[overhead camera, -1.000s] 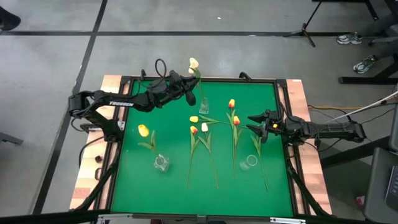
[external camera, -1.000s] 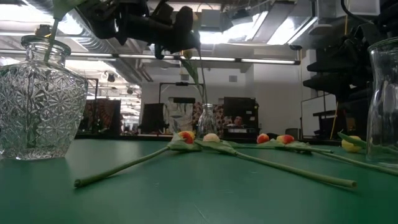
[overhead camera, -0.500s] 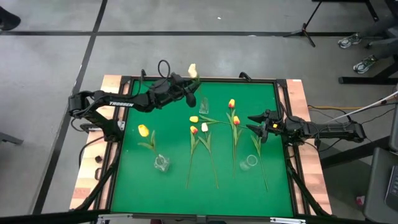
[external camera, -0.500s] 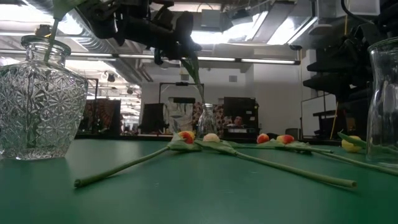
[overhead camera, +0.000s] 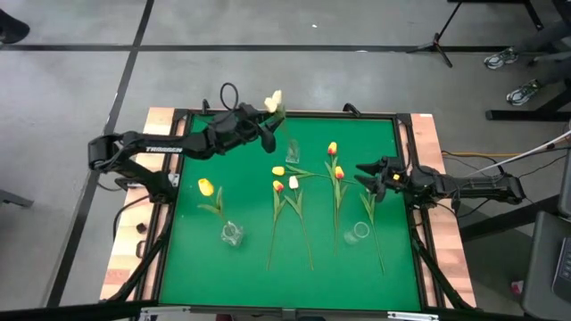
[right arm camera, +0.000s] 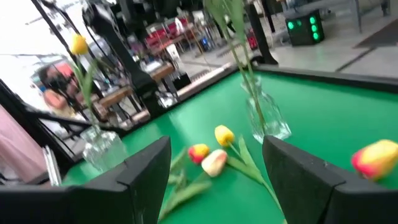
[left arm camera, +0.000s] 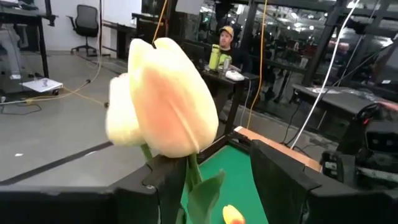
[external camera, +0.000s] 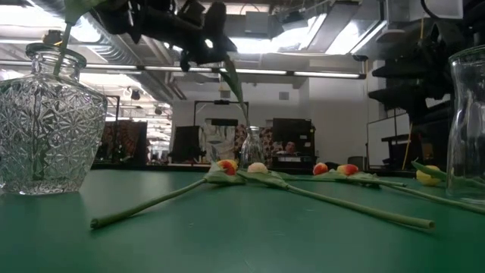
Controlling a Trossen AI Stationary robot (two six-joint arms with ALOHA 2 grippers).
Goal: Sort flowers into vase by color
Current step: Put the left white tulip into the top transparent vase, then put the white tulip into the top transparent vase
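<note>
From above, the left gripper [overhead camera: 265, 127] is seen at the table's far edge, its fingers parted around the stem of a creamy white tulip [overhead camera: 276, 100] whose stem runs down into the small vase [overhead camera: 292, 152] just beyond it. The placing step is judged nearly done; a clean retreat without snagging leaves is called for next. The right gripper [overhead camera: 368, 176] waits wide open, with loose flowers [overhead camera: 287, 189] lying ahead of it.

At table height, the stem [external camera: 235, 87] is seen hanging below the dark gripper into the distant vase; a cut-glass vase [external camera: 47, 129] stands close by.

Past the left wrist, the white head [left arm camera: 163, 99] fills the view between loosened fingers.

Past the right wrist, spread fingers frame the yellow tulip [right arm camera: 224, 135].
</note>
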